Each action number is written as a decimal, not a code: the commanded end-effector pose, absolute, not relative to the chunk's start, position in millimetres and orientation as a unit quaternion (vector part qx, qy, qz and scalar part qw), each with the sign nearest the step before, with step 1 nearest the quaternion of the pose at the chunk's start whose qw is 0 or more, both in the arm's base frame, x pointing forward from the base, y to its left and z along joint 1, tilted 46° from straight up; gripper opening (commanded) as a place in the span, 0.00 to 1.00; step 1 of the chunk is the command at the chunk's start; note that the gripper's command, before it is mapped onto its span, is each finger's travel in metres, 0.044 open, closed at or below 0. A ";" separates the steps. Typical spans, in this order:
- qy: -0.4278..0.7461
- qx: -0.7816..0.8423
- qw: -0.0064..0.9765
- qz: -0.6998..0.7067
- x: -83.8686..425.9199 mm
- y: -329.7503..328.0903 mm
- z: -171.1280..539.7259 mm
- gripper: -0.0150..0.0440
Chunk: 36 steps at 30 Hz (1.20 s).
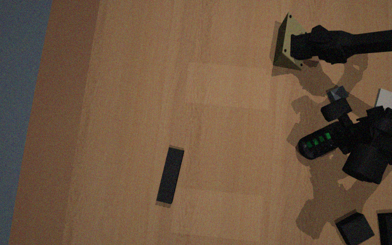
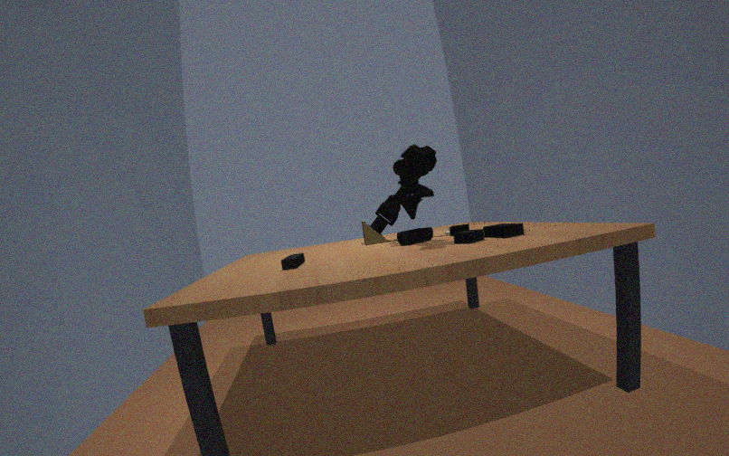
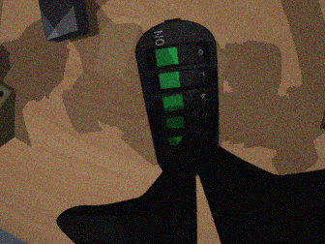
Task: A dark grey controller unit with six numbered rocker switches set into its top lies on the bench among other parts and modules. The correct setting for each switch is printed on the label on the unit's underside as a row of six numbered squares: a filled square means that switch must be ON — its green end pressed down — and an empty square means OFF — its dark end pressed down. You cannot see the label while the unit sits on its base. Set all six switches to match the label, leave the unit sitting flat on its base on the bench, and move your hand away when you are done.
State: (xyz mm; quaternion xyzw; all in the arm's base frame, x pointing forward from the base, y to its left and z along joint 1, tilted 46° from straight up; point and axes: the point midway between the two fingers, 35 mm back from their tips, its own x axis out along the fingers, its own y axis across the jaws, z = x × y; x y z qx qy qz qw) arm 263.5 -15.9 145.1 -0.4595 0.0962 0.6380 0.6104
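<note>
The dark grey controller unit (image 1: 316,148) (image 2: 414,235) (image 3: 176,34) sits on the bench with its switches facing up. In the wrist view green ends show on five switches; the upper three are brighter and the two nearer my fingers darker. The sixth is not visible, and the label is hidden underneath. I cannot tell every switch's tilt. My gripper (image 2: 412,216) (image 3: 191,139) is shut and empty, pointing down above the unit. Its dark fingers overlap the unit's near end in the wrist view. In the top view the arm covers the unit's right end.
A yellowish bracket (image 1: 289,43) (image 2: 371,235) stands beside a dark arm part. A blue-grey block (image 1: 337,93) (image 3: 60,21) lies near the unit. A dark bar (image 1: 170,175) (image 2: 292,261), a dark box (image 1: 357,229) and a white piece (image 1: 385,99) are also on the bench.
</note>
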 end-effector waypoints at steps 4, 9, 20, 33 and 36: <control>0.096 -0.458 0.612 0.638 263.4 -15.4 145.7 0.25; 0.090 -0.458 0.621 0.629 258.1 -14.8 139.5 0.25; 0.051 -0.466 0.673 0.572 223.6 -5.5 103.2 0.25; 0.052 -0.466 0.673 0.572 227.2 4.6 90.6 0.25; 0.051 -0.466 0.673 0.572 228.3 8.4 86.2 0.25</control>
